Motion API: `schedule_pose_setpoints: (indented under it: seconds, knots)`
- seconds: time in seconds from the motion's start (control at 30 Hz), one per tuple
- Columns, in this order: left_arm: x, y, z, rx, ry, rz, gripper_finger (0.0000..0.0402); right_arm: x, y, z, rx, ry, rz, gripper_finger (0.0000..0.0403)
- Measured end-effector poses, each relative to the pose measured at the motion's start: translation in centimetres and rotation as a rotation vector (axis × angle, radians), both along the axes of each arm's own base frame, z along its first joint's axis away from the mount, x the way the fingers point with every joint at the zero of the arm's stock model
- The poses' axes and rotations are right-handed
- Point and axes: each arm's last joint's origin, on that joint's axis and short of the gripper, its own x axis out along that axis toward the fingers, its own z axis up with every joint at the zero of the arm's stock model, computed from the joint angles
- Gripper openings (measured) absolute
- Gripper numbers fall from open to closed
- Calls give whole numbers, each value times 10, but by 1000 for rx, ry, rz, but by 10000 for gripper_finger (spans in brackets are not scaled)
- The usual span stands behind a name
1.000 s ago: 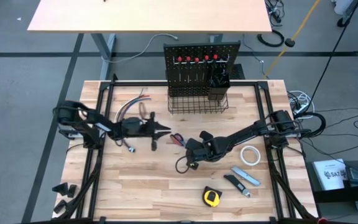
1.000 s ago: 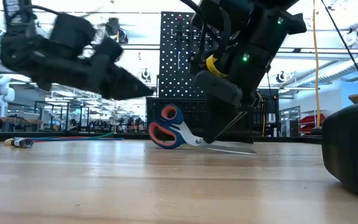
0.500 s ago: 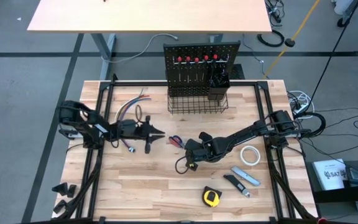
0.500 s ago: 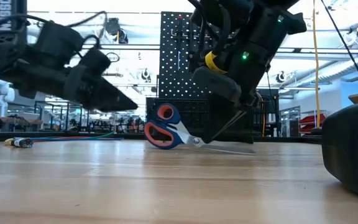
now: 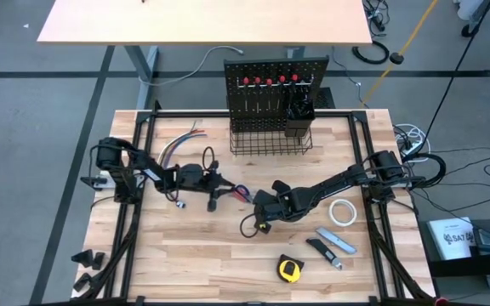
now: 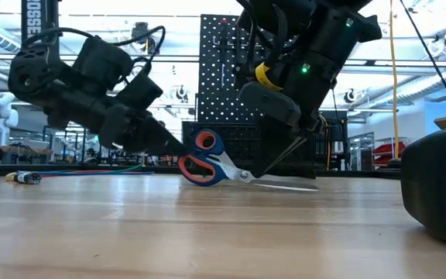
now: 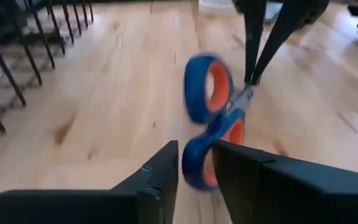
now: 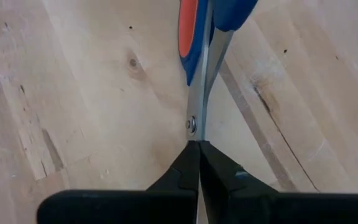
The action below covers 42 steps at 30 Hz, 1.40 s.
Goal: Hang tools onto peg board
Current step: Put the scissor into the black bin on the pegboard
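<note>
- The left gripper (image 5: 228, 190) has moved mainly down toward the scissors (image 5: 243, 192); a second ago it hung higher, beside the bundle of coloured wires (image 5: 179, 149).
- In the low view it has dropped from well above the desk to the height of the scissors' handle loops, its tip now at the loops.
- The left wrist view shows its fingers (image 7: 160, 174) apart, one on each side of the nearer blue-and-orange loop, not yet closed on it.
- The right gripper (image 5: 256, 201) has not shifted; its fingers (image 8: 191, 163) are pressed together on the scissors' blades just below the pivot screw, holding the tool tilted with its handles raised off the wood.
- The two grippers now meet at the scissors near the desk's middle, leaving little room between them.
- The peg board (image 5: 276, 81) stands upright at the far edge, red-handled tools already on its hooks and the wire basket (image 5: 270, 140) at its foot; bare wood lies between the basket and the scissors.
- White tape roll (image 5: 341, 212), grey-blue utility knife (image 5: 336, 241) and yellow tape measure (image 5: 289, 269) lie unmoved near the right and near edges, well apart from both grippers.
</note>
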Motion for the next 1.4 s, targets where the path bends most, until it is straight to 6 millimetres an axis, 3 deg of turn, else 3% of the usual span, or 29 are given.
schedule_pose_setpoints:
  seconds: [0.13, 0.3, 0.6, 0.77, 0.93, 1.2, 1.4]
  knots:
    - [-1, 0, -2, -82, 21, 34, 148, 0, 0, 0, -1, -2, 2, 0]
    - [-1, -2, -2, -61, 21, -18, 203, 1, 0, 0, -3, -5, 8, 0]
    - [10, -7, -11, -103, 107, -127, 212, 3, 0, 2, -15, -24, 30, 0]
    - [13, -13, -20, -46, 131, -175, 166, 3, 1, 2, -14, -28, 31, 0]
    - [14, -16, -19, 0, 120, -202, 42, 3, 1, 2, -23, -23, 45, 0]
    - [14, -16, -19, 14, 116, -199, 36, 3, 1, 2, -47, -14, 88, 3]
    - [14, -16, -19, 19, 116, -189, 36, 5, 2, 3, -67, -4, 195, 62]
